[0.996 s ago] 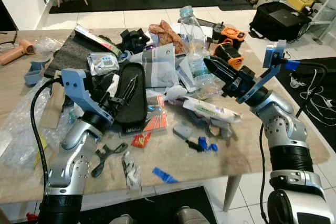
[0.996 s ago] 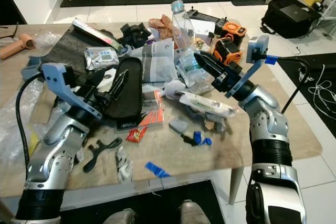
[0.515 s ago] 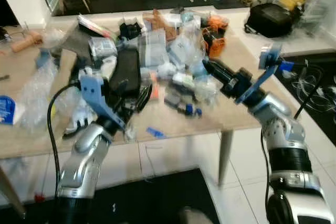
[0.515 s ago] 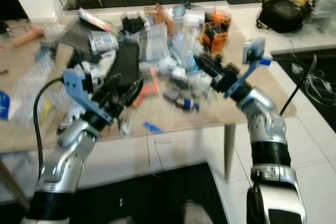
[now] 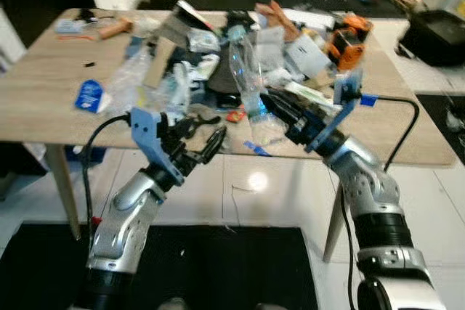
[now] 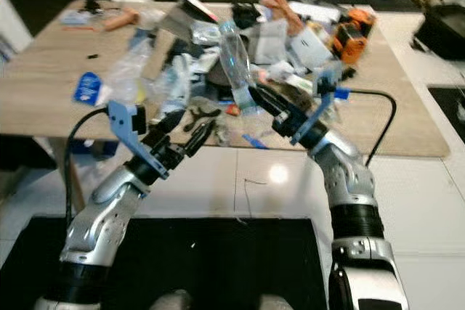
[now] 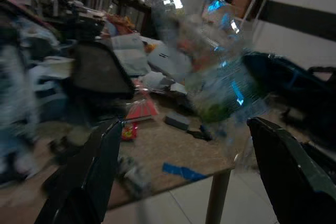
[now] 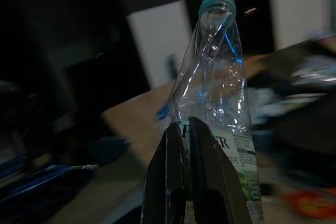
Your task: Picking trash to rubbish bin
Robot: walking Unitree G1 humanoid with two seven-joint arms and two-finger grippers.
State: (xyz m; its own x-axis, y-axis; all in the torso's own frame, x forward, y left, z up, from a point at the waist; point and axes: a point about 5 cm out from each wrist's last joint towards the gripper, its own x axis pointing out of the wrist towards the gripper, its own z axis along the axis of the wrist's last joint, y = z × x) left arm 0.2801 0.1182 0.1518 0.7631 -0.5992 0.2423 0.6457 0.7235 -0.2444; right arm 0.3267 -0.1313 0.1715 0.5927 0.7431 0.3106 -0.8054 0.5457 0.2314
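The right gripper [image 5: 270, 109] clamped the crushed plastic bottle [image 5: 245, 70] at its base, neck upright; left gripper [image 5: 200, 141] nearby gaped, empty.

A long wooden table [image 5: 43, 99] spans the upper half of the frame above a white tiled floor [image 5: 240, 186]. A blue packet [image 5: 89, 96] lies at upper left of the table. An orange and black device [image 5: 346, 43] sits at upper right. A black bag [image 5: 436, 34] rests on the floor at far right.
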